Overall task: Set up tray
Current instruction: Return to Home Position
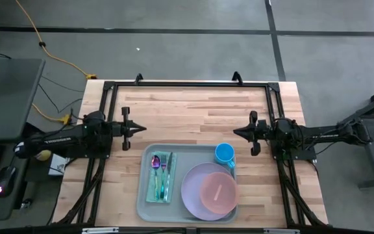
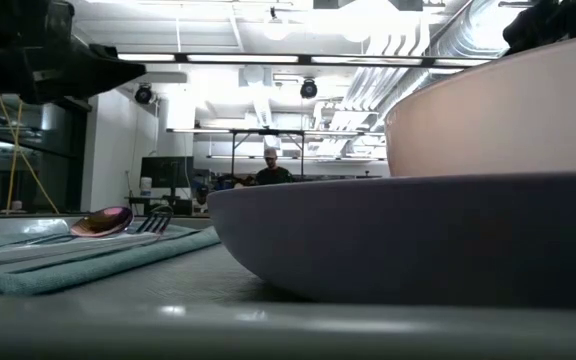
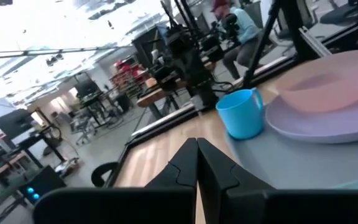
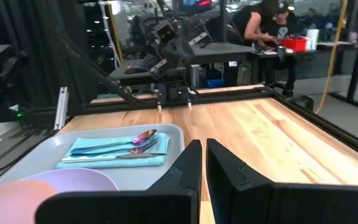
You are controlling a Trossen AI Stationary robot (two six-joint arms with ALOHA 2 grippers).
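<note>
High view: tray (image 1: 188, 155) lies at the near edge of the table (image 1: 193, 107), midway between the two arms. At its left end, a napkin (image 1: 153, 190) bears a spoon (image 1: 154, 162) and a fork (image 1: 163, 166) side by side. At its right end, a plate (image 1: 192, 192) carries a pink bowl (image 1: 219, 190), with a blue cup (image 1: 224, 153) just behind. Left gripper (image 1: 139, 129) and right gripper (image 1: 237, 132) hover over bare wood on the tray's far side, tips facing each other, well apart. Wrist views: both pincers are narrow, with fingers nearly together, and hold nothing.
</note>
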